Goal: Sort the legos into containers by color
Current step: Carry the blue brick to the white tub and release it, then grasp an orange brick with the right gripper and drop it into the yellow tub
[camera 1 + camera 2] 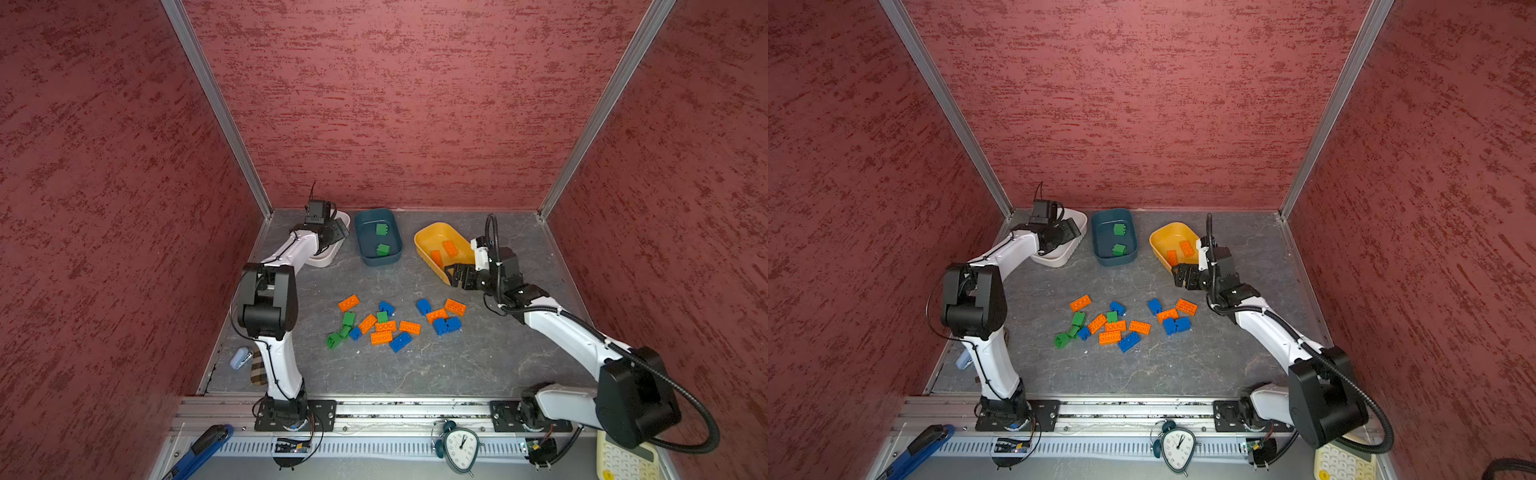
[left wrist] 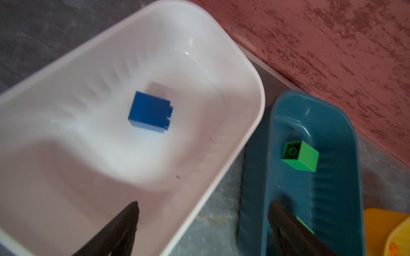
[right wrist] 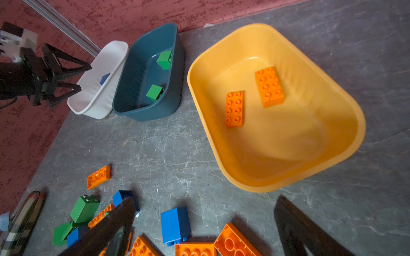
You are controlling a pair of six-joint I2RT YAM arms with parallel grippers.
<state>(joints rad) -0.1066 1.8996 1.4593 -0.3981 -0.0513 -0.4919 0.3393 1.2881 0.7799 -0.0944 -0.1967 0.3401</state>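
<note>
left fingers [image 2: 115, 230]: wide apart, empty, over white tub [image 2: 199, 55] | blue brick [image 2: 149, 112]: lying inside it, middle of frame | right fingers [image 3: 299, 230]: apart, empty, by yellow tub [image 3: 328, 99] | risk: loose bricks [image 1: 384, 326] touch, low on the counter [image 1: 457, 365]; grabbing one could drag a wrong colour

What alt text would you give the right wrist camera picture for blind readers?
A yellow tub holding two orange bricks dominates; beside it, a teal tub with two green bricks and a white tub with one blue brick. Loose bricks lie on the table by the open right pincer.
</note>
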